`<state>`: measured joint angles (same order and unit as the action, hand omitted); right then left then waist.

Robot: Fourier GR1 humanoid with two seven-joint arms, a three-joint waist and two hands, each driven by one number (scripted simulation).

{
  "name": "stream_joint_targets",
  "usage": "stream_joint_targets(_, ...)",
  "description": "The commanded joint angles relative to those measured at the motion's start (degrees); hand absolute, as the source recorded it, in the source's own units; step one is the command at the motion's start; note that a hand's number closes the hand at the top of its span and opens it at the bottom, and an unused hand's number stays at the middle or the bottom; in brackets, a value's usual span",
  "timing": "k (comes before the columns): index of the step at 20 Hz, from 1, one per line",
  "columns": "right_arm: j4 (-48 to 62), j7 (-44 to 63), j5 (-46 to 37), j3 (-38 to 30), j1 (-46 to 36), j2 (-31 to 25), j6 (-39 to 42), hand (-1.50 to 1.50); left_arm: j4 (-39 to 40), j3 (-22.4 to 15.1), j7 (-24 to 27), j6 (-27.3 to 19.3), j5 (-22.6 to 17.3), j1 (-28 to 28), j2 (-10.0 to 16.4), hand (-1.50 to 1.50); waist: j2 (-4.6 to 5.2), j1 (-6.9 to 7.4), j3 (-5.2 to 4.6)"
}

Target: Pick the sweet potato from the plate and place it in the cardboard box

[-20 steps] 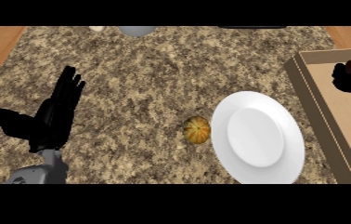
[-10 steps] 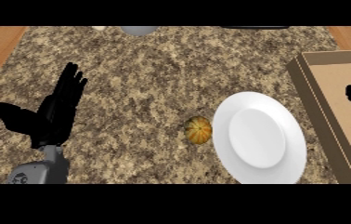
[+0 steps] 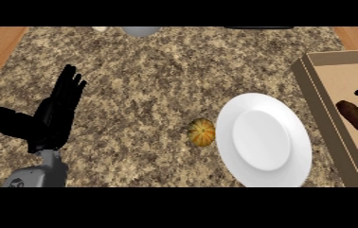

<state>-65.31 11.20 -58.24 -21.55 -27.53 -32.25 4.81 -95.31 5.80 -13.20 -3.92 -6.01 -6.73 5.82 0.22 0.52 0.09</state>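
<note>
The left robot hand (image 3: 52, 120) stands at the left side of the head view, raised above the counter (image 3: 161, 75) on its grey forearm (image 3: 38, 175), which comes in from the lower left corner. Its fingers (image 3: 70, 85) are straight and close together, pointing up and away from the robot. The thumb (image 3: 14, 125) sticks out toward the left edge. The hand is released and holds nothing.

A white plate (image 3: 264, 139) lies on the speckled stone counter at lower right. A small orange squash (image 3: 201, 132) sits on the counter against the plate's left rim.

The cardboard box (image 3: 316, 97) is at the right, cut off by the view's edge, just beside the plate. Inside it, at the very edge, lies a dark brown elongated shape that looks like the sweet potato (image 3: 347, 111), only partly in view.

A grey rounded object (image 3: 141, 30) sits at the counter's far edge.
</note>
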Motion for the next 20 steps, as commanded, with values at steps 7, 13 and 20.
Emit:
stream_joint_targets(7, -2.1, -11.5, 17.0, -11.9, -2.7, 5.6, -13.3, -1.5, 2.4, -0.2, 3.4, -0.4, 1.0, 1.2, -1.1, 0.0, -0.12, -0.66, -0.04)
stream_joint_targets(13, -6.0, -6.8, 34.2, -22.4, -6.2, 5.3, -3.9, -1.5, -1.3, -0.3, -1.5, -1.3, 0.6, 0.2, -0.6, 0.0, -0.68, -1.46, -0.02)
stream_joint_targets(20, -10.2, -7.6, 44.3, -27.9, 0.1, 5.1, -3.3, -1.5, 0.6, 0.2, 0.9, 0.0, -0.3, 1.6, -0.7, 0.0, -0.33, -0.78, -0.09)
